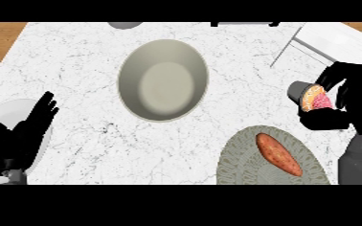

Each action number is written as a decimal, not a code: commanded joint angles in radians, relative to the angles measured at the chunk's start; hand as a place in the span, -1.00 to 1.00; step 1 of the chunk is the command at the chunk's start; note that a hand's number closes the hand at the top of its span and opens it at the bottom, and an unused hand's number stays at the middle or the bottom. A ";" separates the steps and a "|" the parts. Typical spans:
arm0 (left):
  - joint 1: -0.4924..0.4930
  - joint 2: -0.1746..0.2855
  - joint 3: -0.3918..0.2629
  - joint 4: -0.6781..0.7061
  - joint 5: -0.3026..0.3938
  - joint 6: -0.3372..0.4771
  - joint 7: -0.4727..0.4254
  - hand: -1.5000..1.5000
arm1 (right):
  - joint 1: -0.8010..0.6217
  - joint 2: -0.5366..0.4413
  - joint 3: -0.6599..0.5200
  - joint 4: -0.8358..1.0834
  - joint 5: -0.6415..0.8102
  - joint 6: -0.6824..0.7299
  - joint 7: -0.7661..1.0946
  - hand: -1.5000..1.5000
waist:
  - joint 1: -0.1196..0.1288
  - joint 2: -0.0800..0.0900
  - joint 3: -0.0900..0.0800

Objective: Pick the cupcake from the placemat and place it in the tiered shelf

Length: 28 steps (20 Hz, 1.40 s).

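My right hand [338, 98] at the right edge is shut on the cupcake [311, 96], which lies tipped on its side: dark wrapper to the left, pink frosting facing me. It hangs above the counter between the grey patterned placemat [244, 165] at the lower right and the white tiered shelf [329, 40] at the upper right. An orange-brown sweet potato [278, 154] lies on the placemat. At the lower left my left hand [32, 129] rests open, fingers pointing up.
A large beige bowl [163, 80] stands mid-counter. A white plate [14, 110] sits partly under my left hand. A grey round object [125, 25] peeks in at the top edge. Wood floor [10, 33] shows at the top left corner.
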 commanded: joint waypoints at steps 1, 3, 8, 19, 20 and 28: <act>0.008 0.003 -0.006 -0.015 -0.012 -0.006 -0.005 0.00 | -0.115 0.053 -0.084 -0.095 -0.069 0.020 0.119 1.00 | 0.004 0.000 0.000; -0.001 0.002 0.002 -0.020 -0.009 0.004 0.020 0.00 | -0.149 0.021 -0.168 -0.137 -0.147 0.056 0.126 1.00 | 0.002 0.000 0.000; 0.017 -0.003 0.011 0.001 -0.013 -0.018 -0.018 0.00 | -0.270 -0.056 -0.219 -0.250 -0.210 0.183 0.266 1.00 | 0.005 0.001 -0.001; -0.016 -0.021 0.015 0.030 -0.043 0.007 -0.045 0.00 | -0.484 -0.303 -0.277 -0.128 -0.162 0.282 0.290 1.00 | 0.000 0.000 -0.003; -0.045 0.000 0.027 0.029 -0.018 -0.014 -0.002 0.00 | -0.536 -0.322 -0.268 -0.050 -0.138 0.268 0.290 1.00 | 0.008 0.002 -0.003; -0.028 0.009 0.035 -0.001 0.003 -0.051 0.026 0.00 | -0.587 -0.464 -0.370 0.196 -0.165 0.260 0.127 1.00 | 0.011 0.004 0.000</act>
